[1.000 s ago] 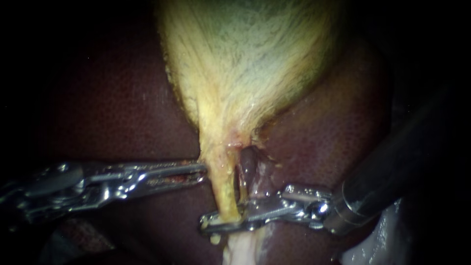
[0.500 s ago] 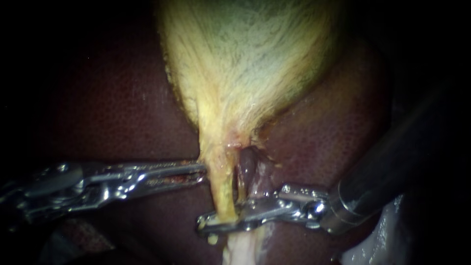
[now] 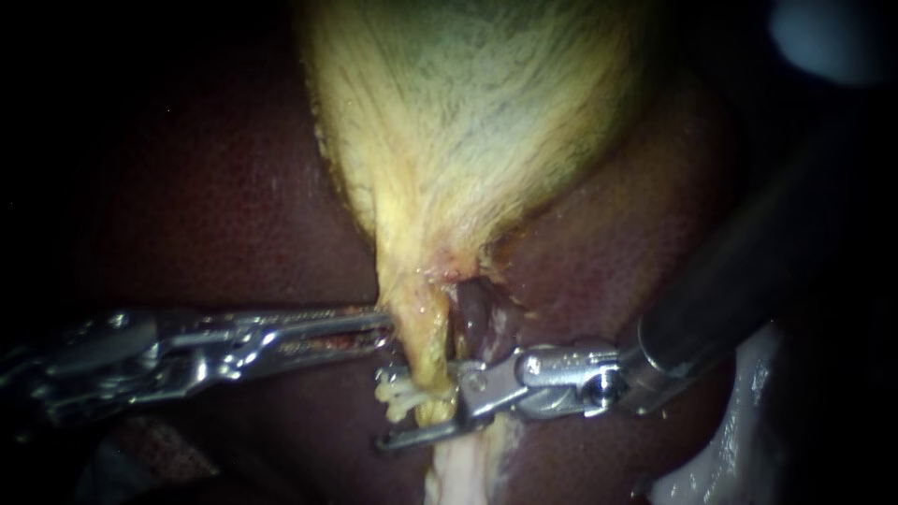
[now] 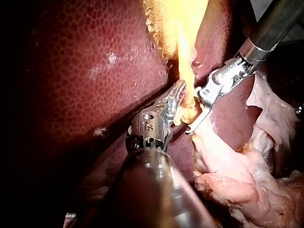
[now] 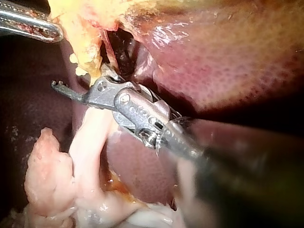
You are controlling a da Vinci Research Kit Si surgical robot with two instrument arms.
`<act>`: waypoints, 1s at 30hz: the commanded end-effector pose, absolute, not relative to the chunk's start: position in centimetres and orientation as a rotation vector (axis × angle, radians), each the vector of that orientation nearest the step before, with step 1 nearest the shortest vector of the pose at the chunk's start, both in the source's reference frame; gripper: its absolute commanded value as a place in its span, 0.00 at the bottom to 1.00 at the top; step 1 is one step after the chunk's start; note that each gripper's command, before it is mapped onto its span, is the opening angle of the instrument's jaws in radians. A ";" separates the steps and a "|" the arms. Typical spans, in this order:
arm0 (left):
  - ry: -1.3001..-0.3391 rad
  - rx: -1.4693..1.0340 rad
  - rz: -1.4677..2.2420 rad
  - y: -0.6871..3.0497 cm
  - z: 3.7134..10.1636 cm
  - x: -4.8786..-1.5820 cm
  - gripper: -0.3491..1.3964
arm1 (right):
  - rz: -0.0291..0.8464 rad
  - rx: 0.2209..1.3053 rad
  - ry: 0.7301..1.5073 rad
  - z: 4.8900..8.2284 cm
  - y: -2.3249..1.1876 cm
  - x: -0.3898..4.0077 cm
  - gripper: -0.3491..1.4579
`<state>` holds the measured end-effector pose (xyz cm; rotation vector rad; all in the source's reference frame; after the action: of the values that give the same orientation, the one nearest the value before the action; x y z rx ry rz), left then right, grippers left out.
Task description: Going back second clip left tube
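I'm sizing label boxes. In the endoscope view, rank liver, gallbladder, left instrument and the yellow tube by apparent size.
1. liver, though its edges fade into the dark.
2. gallbladder.
3. left instrument, which may look bigger through nearness to the camera.
4. yellow tube.

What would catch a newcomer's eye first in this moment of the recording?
The pale yellow-green gallbladder fills the upper middle of the endoscope view against dark red liver, narrowing to a yellow tube that runs downward. Low on that tube my right instrument stands with open jaws astride it, and my left instrument meets it from the other side just above.
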<state>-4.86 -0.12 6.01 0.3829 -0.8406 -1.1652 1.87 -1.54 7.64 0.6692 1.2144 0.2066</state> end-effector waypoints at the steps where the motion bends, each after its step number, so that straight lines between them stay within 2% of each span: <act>1: -0.841 0.383 -1.165 -0.12 6.00 -4.85 0.09 | 0.206 0.670 1.214 7.60 -1.55 1.86 0.52; 11: -0.841 0.384 -1.164 -0.12 6.01 -4.85 0.09 | 0.176 0.703 1.216 7.45 -1.69 1.85 0.52; 22: -0.840 0.382 -1.166 -0.16 5.94 -4.88 0.09 | 0.213 0.665 1.216 7.81 -1.39 1.87 0.52; 30: -0.842 0.392 -1.160 -0.24 5.81 -4.92 0.09 | 0.174 0.623 1.242 7.85 -1.35 2.00 0.52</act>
<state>-4.93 -0.24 5.80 0.3923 -0.8423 -1.1607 2.02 -1.34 7.85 0.6189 1.2505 0.1714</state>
